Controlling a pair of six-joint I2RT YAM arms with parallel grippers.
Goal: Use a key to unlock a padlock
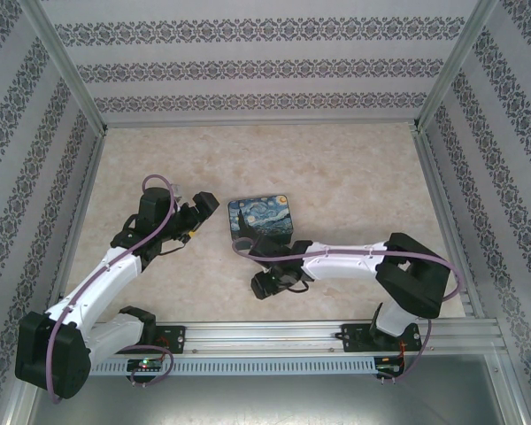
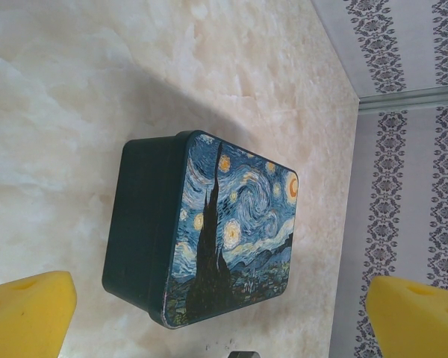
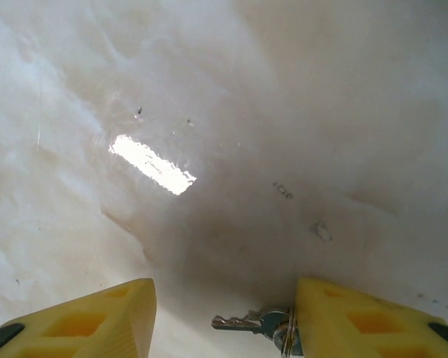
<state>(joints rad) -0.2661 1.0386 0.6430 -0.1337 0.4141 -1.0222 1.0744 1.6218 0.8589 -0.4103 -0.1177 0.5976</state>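
A small silver key [image 3: 245, 322] on a ring [image 3: 284, 333] lies flat on the pale marbled table. It sits between the yellow fingers of my right gripper [image 3: 224, 317], its ring against the right finger [image 3: 358, 321]. The left finger [image 3: 97, 321] stands well clear of it, so the jaws are open and close to the surface. In the top view my right gripper [image 1: 270, 282] hangs just in front of the tin. My left gripper [image 1: 199, 212] is wide open beside that tin, with nothing between its pads. The padlock is out of view.
A dark square tin [image 1: 261, 221] with a Starry Night lid [image 2: 235, 231] sits mid-table, straight ahead of my left gripper [image 2: 224, 306]. Patterned walls [image 1: 248, 66] with metal posts close off the back and both sides. An aluminium rail [image 1: 292, 336] runs along the near edge.
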